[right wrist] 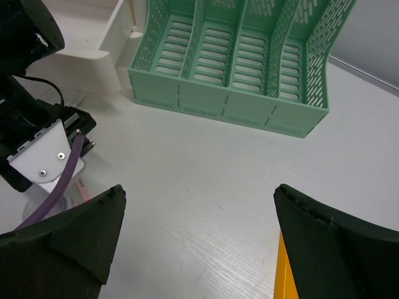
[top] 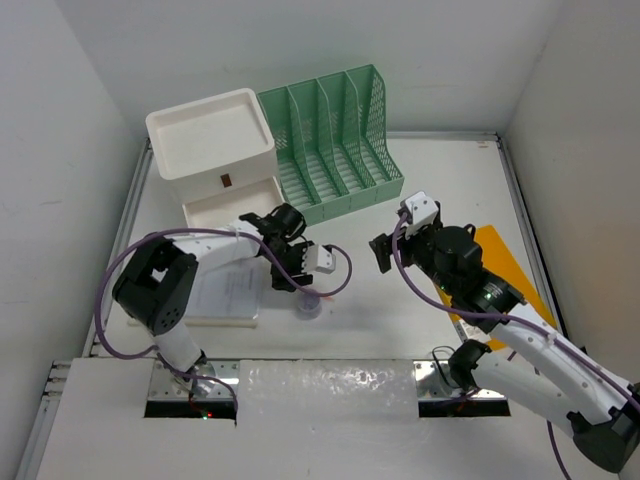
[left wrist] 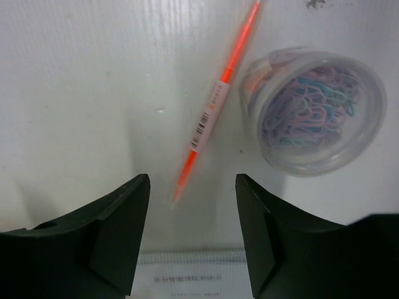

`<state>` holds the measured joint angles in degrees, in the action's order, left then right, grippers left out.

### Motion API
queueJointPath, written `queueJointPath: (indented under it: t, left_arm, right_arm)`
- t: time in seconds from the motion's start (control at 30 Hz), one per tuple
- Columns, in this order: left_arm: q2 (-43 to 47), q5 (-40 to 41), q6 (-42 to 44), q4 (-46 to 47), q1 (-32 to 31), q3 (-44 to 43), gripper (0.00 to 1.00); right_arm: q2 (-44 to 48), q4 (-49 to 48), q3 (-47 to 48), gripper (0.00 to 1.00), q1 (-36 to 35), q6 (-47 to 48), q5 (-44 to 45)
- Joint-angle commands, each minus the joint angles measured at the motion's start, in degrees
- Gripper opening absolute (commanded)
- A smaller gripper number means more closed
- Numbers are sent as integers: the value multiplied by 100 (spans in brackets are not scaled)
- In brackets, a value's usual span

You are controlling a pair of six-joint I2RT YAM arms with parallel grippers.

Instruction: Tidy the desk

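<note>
Our left arm bends in over the middle of the worktop (top: 450,170), wrist turned down, and the left claw (left wrist: 192,187) hangs released, its jaws apart on either side of the lower tip of an orange pen (left wrist: 215,103) without touching it

Our right arm reaches in from the right, raised above the surface, and the right claw (right wrist: 198,193) stands spread wide with nothing between its jaws

The white worktop lies under both arms, metal rails along its edges and plain white walls (top: 60,150) around it. The pen lies slanted on it; a printed booklet (top: 225,295) lies under the left arm and an orange sheet (top: 510,265) under the right

Just beside the pen stands a clear round tub (left wrist: 312,112) holding pastel paper clips (left wrist: 308,103). At the back stand a white drawer box (top: 212,145) with a drawer pulled out and, just beside it, a green mesh rack (top: 335,140)
</note>
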<state>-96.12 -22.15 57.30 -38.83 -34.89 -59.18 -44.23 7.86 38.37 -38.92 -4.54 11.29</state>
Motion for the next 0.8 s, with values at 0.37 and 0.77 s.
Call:
queueJointPath:
  t: [0.37,0.77]
  left_arm:
    - [-1040,-263,502,525,-105,266,40]
    - [-560,-456,-1079,631,-175,-945,0]
  right_arm:
    - [344,-82,-215,99,-11,-65,48]
    - [458,5,-233,99,-11,-258,259]
